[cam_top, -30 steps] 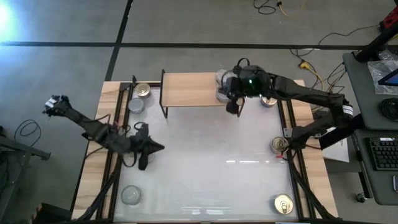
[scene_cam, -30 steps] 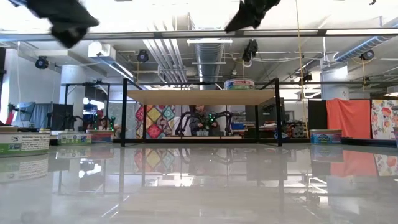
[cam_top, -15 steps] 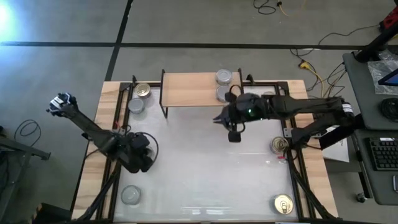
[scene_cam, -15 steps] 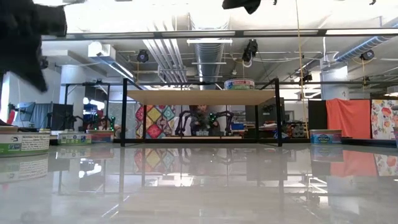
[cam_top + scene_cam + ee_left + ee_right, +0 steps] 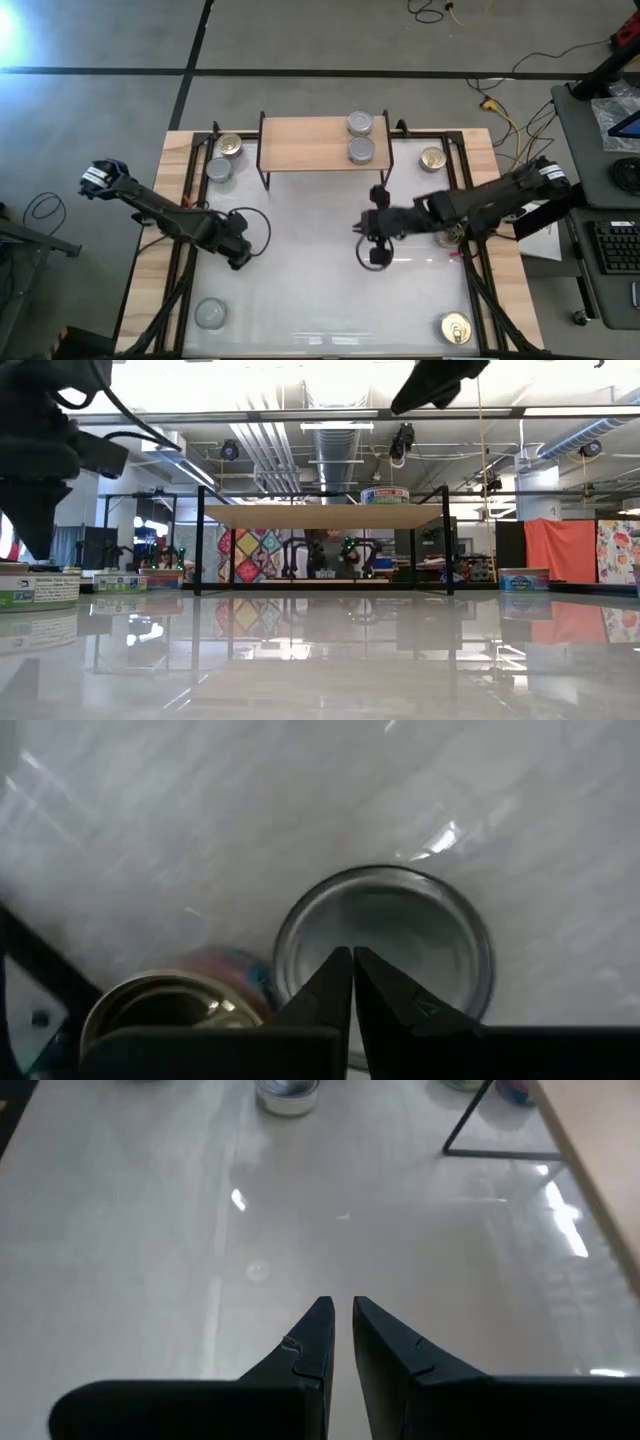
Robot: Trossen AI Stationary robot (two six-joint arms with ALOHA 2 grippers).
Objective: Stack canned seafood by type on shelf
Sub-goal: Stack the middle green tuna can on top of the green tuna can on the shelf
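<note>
Overhead, both claws are clenched and empty — right gripper (image 5: pixel 375 256) mid-table, left gripper (image 5: pixel 240 257) near the table's left — two silver tins (image 5: pixel 360 137) on the shelf (image 5: pixel 300 143).

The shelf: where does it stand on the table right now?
In the high view, the shelf stands at the table's far edge, near the middle, with two silver tins on its right end.

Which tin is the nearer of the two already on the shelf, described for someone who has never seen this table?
Find the shelf, the small wooden board on black legs at the table's far edge. Two silver-lidded tins sit at its right end; the nearer tin is the one closer to the open white tabletop, beside the farther tin.
</note>
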